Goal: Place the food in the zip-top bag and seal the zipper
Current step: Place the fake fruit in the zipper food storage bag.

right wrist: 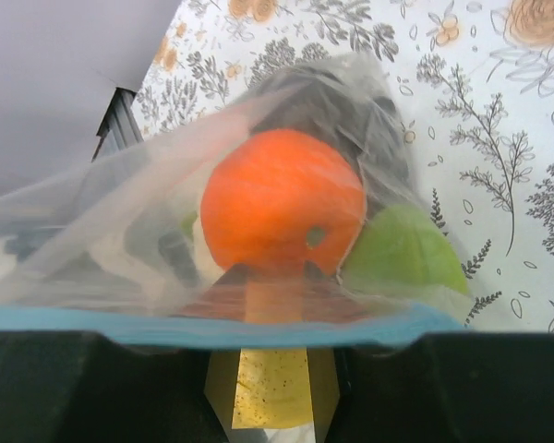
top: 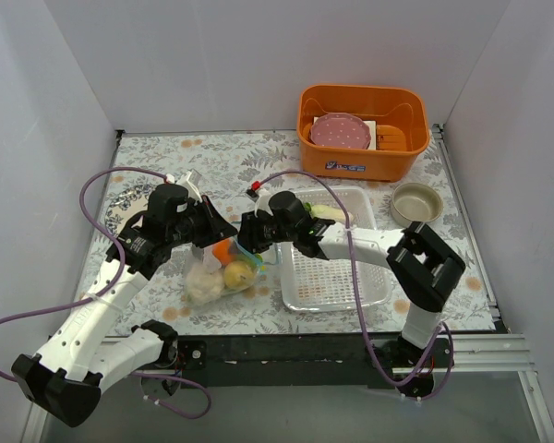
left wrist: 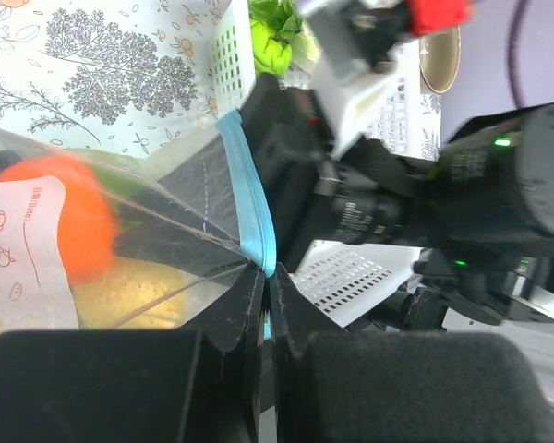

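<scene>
Nearest us, our left gripper [left wrist: 265,277] is clamped shut at the mouth of the crinkly clear plastic zip-top bag [left wrist: 166,226], pinching one end of its thin light blue zipper strip [left wrist: 249,194], which runs straight ahead from those jaws. Our right gripper [right wrist: 272,355] is moving partly open farther along, gripping nothing we can see, the strip crosswise over its jaws and the round orange toy fruit [right wrist: 282,208] bagged just beyond.

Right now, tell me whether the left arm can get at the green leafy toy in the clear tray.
Probably not. The left hand is shut on the zipper, and the right arm lies across the way to the green leafy toy in the clear tray.
</scene>
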`<act>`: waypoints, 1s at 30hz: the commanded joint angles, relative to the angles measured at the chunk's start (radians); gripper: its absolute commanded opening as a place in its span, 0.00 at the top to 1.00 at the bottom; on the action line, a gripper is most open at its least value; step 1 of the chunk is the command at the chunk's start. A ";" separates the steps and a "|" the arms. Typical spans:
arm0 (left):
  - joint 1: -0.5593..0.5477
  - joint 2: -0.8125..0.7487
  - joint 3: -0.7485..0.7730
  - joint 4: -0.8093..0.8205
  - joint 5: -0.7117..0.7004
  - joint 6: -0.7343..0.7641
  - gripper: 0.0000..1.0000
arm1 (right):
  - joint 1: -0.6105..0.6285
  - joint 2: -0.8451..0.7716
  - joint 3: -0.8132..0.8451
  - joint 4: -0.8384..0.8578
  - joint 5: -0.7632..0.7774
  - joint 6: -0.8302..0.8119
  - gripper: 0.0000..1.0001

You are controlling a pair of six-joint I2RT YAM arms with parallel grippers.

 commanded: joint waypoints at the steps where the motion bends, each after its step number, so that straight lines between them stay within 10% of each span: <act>1: 0.003 -0.025 0.041 0.028 0.022 -0.001 1.00 | 0.013 0.060 0.017 0.107 -0.003 0.062 0.62; 22: 0.003 -0.031 0.038 0.019 0.012 0.005 1.00 | 0.001 -0.259 -0.030 -0.419 0.473 -0.047 0.50; 30: 0.003 -0.045 0.014 0.024 0.019 -0.001 1.00 | -0.085 -0.328 -0.101 -0.456 0.583 0.032 0.15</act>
